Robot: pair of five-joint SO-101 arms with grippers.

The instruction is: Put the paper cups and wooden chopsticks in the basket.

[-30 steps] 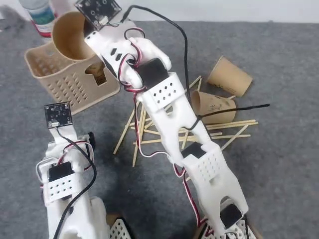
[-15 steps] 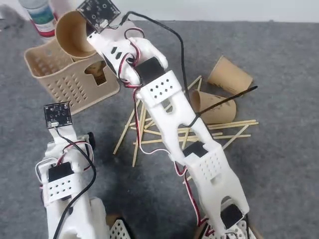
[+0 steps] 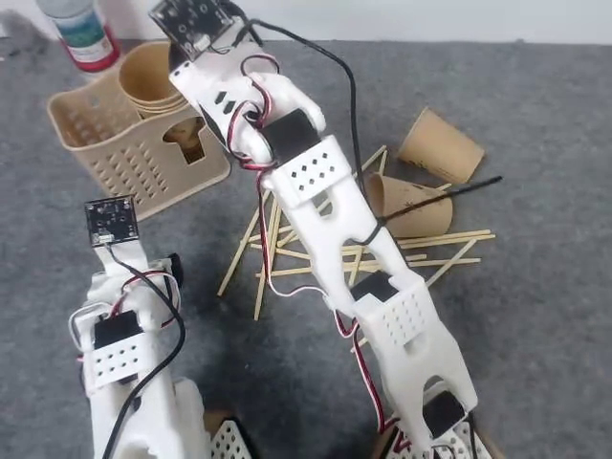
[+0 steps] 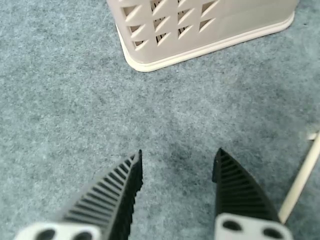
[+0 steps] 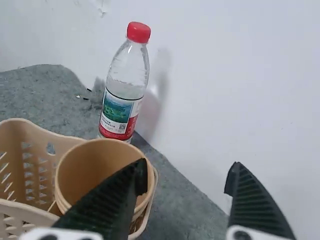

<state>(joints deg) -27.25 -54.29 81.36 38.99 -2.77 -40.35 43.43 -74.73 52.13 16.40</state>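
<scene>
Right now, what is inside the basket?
A stack of paper cups stands in the basket, open side up. The right arm covers one corner, and the cups hide the floor under them, so anything lying there cannot be seen.

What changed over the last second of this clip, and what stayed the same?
The right gripper lowered the paper cup, which it had held tilted above the basket, into the basket and let go. Its fingers now stand open above the cup. The left gripper, the two loose cups and the chopsticks stayed put.
</scene>
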